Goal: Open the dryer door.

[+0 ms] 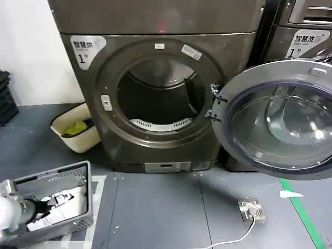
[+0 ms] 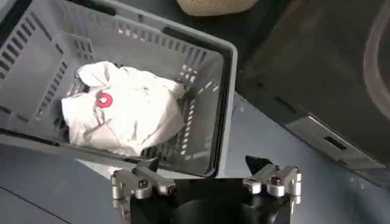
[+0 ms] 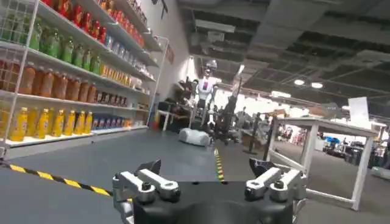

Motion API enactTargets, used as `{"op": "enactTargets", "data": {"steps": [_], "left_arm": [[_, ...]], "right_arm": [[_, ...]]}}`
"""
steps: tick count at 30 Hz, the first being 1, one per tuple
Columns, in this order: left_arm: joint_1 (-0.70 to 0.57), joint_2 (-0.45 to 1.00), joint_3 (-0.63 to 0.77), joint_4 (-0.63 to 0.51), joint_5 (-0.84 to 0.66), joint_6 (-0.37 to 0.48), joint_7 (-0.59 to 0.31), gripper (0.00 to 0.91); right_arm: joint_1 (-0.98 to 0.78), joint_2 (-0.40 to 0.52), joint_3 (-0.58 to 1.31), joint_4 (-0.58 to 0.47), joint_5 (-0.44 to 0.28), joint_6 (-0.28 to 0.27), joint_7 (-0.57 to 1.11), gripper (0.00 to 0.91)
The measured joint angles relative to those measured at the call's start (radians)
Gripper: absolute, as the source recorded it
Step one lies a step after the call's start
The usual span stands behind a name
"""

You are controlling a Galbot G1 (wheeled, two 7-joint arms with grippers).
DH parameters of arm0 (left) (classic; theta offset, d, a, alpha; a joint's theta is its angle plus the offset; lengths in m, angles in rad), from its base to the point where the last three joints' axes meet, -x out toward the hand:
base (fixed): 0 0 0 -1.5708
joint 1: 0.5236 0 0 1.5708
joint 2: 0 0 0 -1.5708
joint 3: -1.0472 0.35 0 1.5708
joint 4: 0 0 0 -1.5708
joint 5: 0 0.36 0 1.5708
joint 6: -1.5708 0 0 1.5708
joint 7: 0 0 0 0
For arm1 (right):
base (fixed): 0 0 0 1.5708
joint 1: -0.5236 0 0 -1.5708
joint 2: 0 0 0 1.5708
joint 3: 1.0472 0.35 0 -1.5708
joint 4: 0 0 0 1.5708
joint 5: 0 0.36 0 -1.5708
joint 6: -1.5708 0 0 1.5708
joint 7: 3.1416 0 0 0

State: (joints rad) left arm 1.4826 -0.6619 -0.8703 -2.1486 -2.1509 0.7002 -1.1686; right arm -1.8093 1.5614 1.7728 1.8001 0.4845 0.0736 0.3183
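The dryer, dark grey-bronze with a silver corner label, stands in front of me with its drum mouth uncovered. The dryer door, a chrome ring around tinted glass, is swung wide to the right on its hinge. My left gripper hangs low at the left over a grey basket, far from the door. In the left wrist view this left gripper is open and holds nothing, with the dryer's dark base beyond. My right gripper is open and empty, facing away into a room with shelves.
The grey basket holds white cloth. A beige tub sits left of the dryer, black crates farther left. A second dark machine stands behind the open door. A floor socket box with a cable and green tape lie at the right.
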Motion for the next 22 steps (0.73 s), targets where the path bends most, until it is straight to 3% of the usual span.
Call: {"op": "enactTargets", "data": {"steps": [22], "left_arm": [[-0.014,0.013,-0.032,0.035,-0.018,-0.009,0.003,0.907]], "right_arm": [[-0.001,0.005,0.001,-0.002,0.001,0.000,-0.011,0.907]]}}
